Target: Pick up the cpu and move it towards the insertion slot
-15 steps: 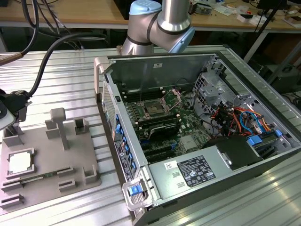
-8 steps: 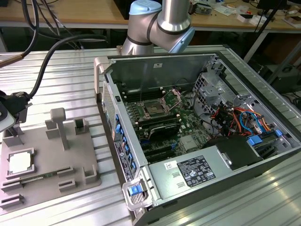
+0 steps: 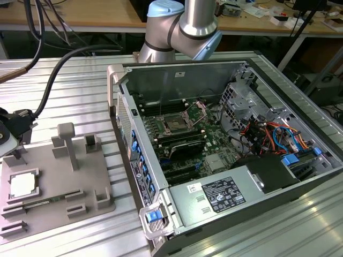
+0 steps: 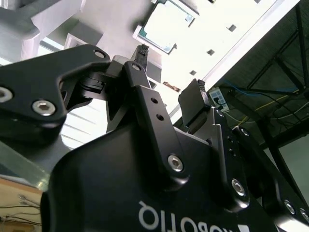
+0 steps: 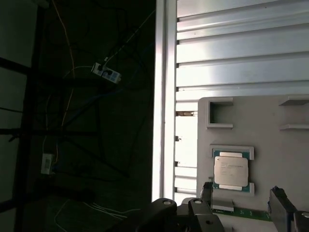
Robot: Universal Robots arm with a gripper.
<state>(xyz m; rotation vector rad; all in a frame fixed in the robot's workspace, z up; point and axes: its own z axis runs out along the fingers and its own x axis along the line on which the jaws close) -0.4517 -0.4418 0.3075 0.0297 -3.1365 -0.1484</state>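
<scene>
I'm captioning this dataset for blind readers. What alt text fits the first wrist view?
A silvery square chip sits in a grey tray on a ribbed metal table, with the open, empty gripper close to it.

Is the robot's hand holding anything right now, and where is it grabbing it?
Nothing. The hand is open, and the cpu lies in its grey tray, not grabbed.
</scene>
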